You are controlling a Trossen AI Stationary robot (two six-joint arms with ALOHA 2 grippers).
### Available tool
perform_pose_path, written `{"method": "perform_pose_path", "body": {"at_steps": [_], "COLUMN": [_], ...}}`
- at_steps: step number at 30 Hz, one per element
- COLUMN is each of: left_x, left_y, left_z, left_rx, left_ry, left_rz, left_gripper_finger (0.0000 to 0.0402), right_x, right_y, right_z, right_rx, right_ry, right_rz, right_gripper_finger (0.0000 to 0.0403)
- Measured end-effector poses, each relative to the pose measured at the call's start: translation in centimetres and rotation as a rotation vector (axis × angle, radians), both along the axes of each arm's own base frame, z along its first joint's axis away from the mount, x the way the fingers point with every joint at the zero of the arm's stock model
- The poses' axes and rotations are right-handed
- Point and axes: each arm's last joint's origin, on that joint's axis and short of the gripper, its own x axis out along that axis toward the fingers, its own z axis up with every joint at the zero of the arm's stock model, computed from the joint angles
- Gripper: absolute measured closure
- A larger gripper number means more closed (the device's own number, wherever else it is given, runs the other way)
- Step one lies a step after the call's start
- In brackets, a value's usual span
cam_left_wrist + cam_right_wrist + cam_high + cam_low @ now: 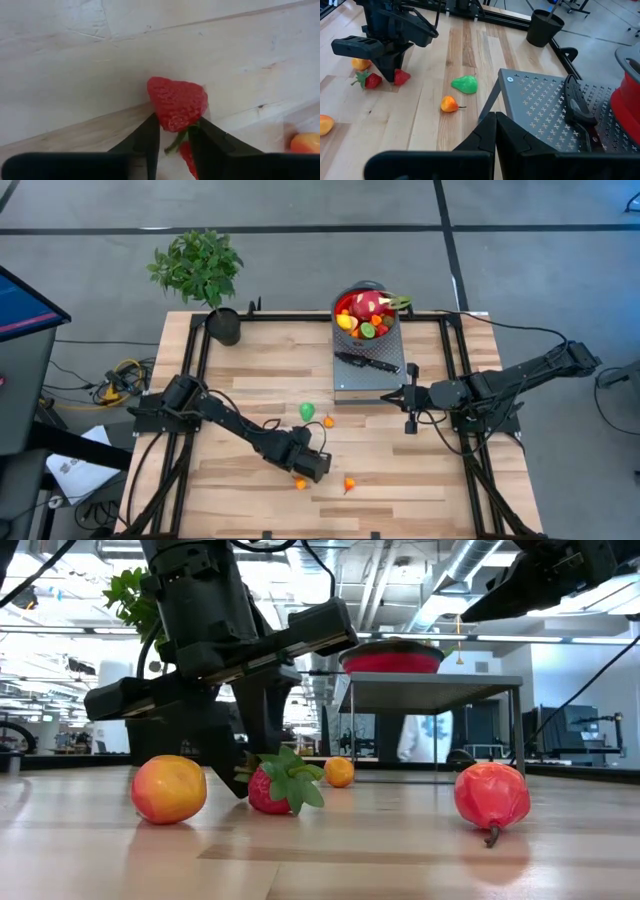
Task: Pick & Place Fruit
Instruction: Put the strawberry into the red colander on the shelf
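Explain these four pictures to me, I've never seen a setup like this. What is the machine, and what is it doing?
These are two robot arms working at a wooden table. One picture looks straight down, one looks level across the tabletop, and two come from cameras on the arms' wrists. Loose toy fruit lies on the wood, such as a green pear and a strawberry. A red bowl of more fruit and a knife sit on a grey platform. The left gripper is down at the strawberry; whether it grips it yet is unclear. The right gripper, shut and empty, hovers by the platform.
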Motion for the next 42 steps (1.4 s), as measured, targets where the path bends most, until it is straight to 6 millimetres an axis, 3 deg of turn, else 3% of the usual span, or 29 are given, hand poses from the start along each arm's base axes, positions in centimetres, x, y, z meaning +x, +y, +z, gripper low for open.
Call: {"method": "perform_pose_path", "body": {"at_steps": [9,15,26,31,42], "left_x": [0.0,0.0,0.0,-0.3,-2.2], "left_y": [0.0,0.0,0.0,0.7,4.9], "left_z": [0.1,0.1,0.8,3.8,13.8], "left_rx": [-0.003,-0.007,0.008,0.079,0.347], "left_ry": [-0.001,0.0,-0.02,-0.106,-0.369], "left_rz": [-0.005,-0.011,-0.066,-0.113,-0.212], "left_gripper_finger": [0.0352,0.0397,0.04,0.04,0.04], "right_x": [0.0,0.0,0.0,0.0,0.0], "right_y": [0.0,0.0,0.0,0.0,-0.1], "right_z": [0.0,0.0,0.0,0.0,0.0], "right_rx": [0.0,0.0,0.0,0.0,-0.01], "right_ry": [0.0,0.0,0.0,0.001,0.003], "right_rz": [0.0,0.0,0.0,0.0,0.001], "right_gripper_finger": [0.0403,0.0403,0.0403,0.0403,0.0403]}}
